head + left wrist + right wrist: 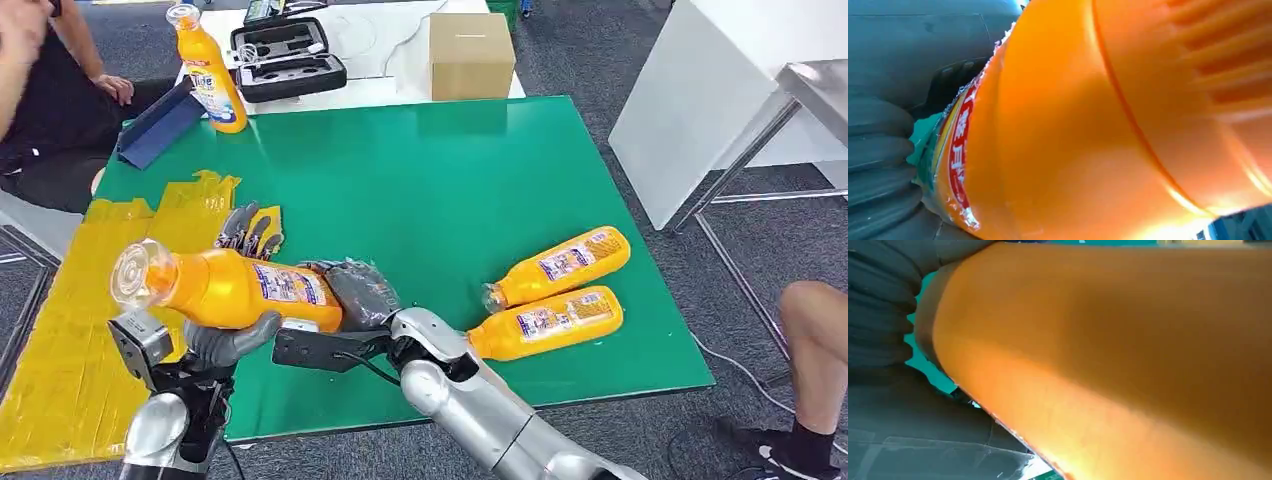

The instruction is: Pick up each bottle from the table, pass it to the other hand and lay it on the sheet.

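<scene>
Handing over in mid-air above the green surface [450, 170]: clear-capped orange plastic bottle [225, 288] lying level, cupped at its middle from beneath by the left hand [228, 340], clasped at its base by the right hand [362, 293]; tightening the left clasp fully first (likely slippery plastic); only then loosening the right; afterwards swinging cap-first toward the yellow taped sheet [60, 340].

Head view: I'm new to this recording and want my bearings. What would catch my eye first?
An orange bottle is held on its side between both robot hands, the left robot hand under it and the right robot hand at its base, above the near left of the green table. Two more orange bottles lie side by side near the right front edge; a yellow sheet is on the left.
</scene>
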Controlling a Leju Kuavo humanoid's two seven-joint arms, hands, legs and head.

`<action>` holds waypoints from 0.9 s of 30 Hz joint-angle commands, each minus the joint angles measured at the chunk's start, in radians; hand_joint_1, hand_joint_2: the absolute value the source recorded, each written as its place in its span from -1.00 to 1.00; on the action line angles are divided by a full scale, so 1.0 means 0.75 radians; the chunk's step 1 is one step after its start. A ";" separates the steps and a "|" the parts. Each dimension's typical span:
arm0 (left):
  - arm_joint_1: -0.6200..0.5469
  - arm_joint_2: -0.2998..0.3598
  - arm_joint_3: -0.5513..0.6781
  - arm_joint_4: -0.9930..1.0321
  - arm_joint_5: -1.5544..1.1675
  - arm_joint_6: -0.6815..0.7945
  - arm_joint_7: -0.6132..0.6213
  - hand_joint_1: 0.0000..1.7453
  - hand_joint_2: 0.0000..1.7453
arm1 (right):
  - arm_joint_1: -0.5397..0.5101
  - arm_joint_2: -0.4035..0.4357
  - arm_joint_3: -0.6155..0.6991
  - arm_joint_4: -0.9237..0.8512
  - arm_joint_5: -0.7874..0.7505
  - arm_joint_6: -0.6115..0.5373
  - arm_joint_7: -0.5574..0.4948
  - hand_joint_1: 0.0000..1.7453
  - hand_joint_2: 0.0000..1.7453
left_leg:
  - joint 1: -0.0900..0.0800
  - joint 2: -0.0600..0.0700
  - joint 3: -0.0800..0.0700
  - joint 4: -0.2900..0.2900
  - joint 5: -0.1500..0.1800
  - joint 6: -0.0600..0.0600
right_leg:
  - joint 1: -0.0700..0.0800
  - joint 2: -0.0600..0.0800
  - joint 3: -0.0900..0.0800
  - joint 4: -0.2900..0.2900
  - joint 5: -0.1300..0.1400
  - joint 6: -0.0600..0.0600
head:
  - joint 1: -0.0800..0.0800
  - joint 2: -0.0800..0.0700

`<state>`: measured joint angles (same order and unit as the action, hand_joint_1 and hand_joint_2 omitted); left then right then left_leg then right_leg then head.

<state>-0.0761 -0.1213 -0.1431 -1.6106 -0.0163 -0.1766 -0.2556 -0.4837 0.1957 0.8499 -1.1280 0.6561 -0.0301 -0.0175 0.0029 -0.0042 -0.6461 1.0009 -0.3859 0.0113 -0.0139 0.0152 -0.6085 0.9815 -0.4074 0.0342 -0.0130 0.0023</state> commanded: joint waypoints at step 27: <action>-0.054 0.038 0.012 0.092 0.048 -0.087 0.010 1.00 1.00 | 0.029 -0.110 0.040 -0.088 0.088 -0.023 0.031 1.00 1.00 | 0.001 -0.004 0.009 -0.001 -0.003 -0.001 | 0.002 -0.007 0.010 -0.001 -0.004 -0.002 | 0.000 0.000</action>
<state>-0.0888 -0.1186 -0.1144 -1.5702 0.0073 -0.2216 -0.2667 -0.4915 0.1907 0.8717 -1.1143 0.6768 -0.0183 0.0092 0.0030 -0.0038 -0.6461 1.0009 -0.3858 0.0112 -0.0139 0.0154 -0.6088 0.9816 -0.4074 0.0342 -0.0130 0.0023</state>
